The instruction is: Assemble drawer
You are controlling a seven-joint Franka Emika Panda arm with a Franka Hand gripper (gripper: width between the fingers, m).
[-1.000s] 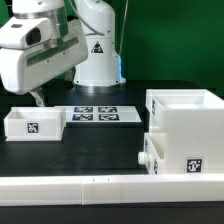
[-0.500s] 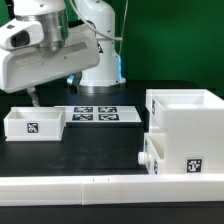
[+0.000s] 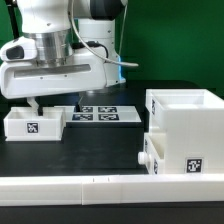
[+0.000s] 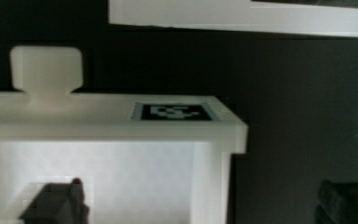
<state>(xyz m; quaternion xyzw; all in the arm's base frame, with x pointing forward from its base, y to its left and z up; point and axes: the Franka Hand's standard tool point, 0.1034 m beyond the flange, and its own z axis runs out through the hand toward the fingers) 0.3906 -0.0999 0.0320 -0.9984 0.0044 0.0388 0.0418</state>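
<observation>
1. The arm point(image 3: 55, 40) hangs over the exterior view's left part of the black tabletop point(image 3: 110, 140), with its broad white hand just above the loose tray point(image 3: 33, 124).
2. The fingers point(image 4: 51, 200) are apart and hold nothing. In the wrist view, 1 dark tip lies over the loose tray's hollow and the other over bare tabletop, with the tray's side wall between them.
3. I cannot tell whether either tip touches the tray.
4. The wrist view also shows the loose tray's front knob point(image 4: 46, 70) jutting from 1 wall, and a square tag point(image 4: 172, 111) on the rim beside it.
5. The housing point(image 3: 185, 110) stands on the exterior view's right, well apart from the loose tray.
6. The second tray point(image 3: 165, 160) sits in the housing's lower part. Its side knob point(image 3: 145, 158) points toward the exterior view's left, and a printed tag point(image 3: 192, 166) faces the camera.
7. The marker board point(image 3: 97, 114) lies flat between the loose tray and the housing, near the arm's base.
8. The long white rail point(image 3: 100, 190) runs along the tabletop's near edge.
</observation>
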